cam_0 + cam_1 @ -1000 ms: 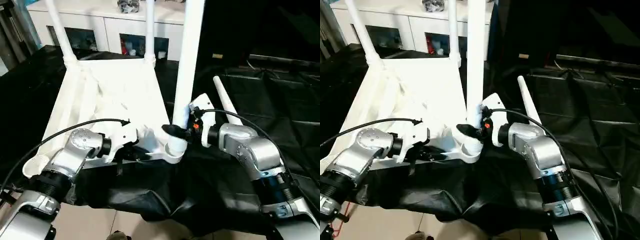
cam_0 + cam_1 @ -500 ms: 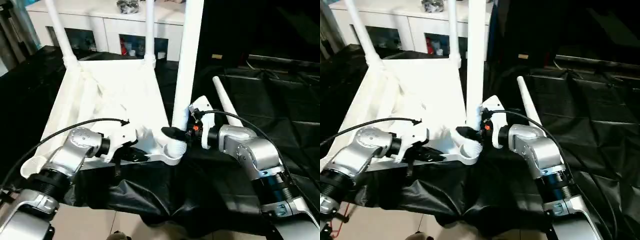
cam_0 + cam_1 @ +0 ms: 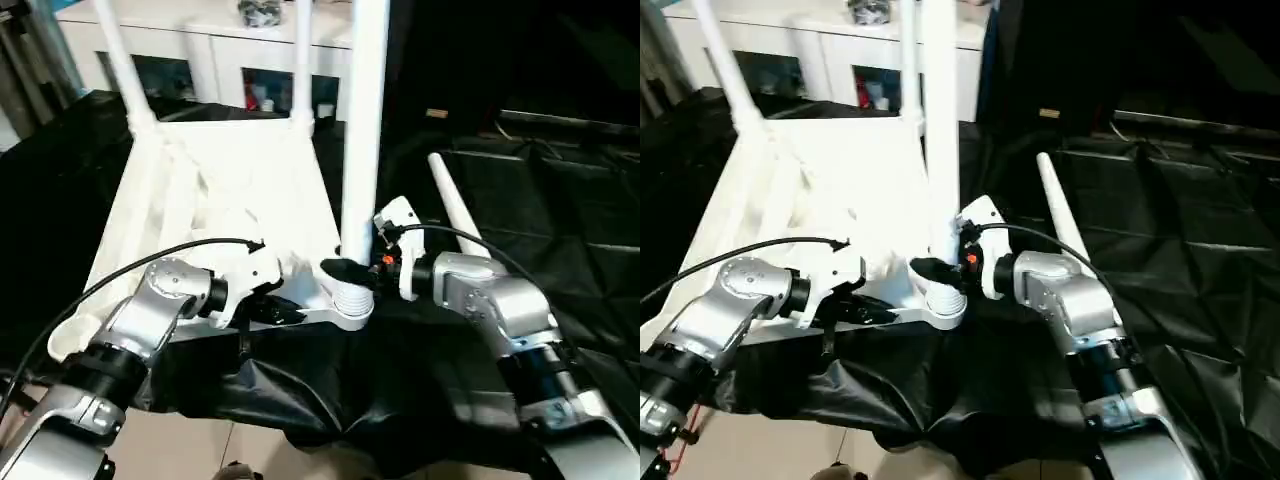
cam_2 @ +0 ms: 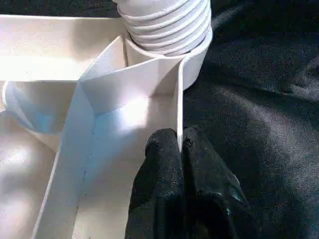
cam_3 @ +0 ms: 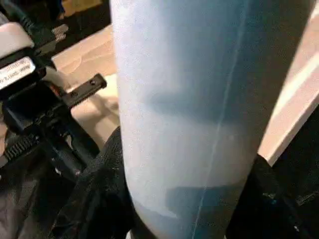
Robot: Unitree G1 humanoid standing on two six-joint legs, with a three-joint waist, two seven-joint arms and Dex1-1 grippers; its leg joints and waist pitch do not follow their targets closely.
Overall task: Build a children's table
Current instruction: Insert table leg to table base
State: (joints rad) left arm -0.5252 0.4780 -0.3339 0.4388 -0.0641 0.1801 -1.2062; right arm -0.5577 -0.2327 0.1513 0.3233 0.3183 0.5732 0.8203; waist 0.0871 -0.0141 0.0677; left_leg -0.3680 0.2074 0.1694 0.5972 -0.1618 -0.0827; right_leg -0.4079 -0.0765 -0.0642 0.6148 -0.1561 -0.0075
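- The left gripper (image 4: 180,149) has its fingers (image 4: 159,164) clenched on the thin rim wall of the tabletop (image 3: 240,180), just beside the near corner socket (image 3: 350,305). That rim looks stiff but thin, so a pinch there should steady the light plastic shell without crushing it.
- The right gripper (image 3: 345,270) grasps the third leg (image 3: 362,120) low down, just above the socket, where its ribbed thread (image 4: 167,22) is partly seated. The smooth tube will probably slip under a twist, so a low, firm hold suits it.
- The tabletop lies upside down on the black-draped surface (image 3: 560,200).
- Right of the socket, the loose fourth leg (image 3: 450,205) lies on the cloth.
- Beyond, two fitted legs (image 3: 120,60) rise from the far corners, before a white cabinet (image 3: 230,60).
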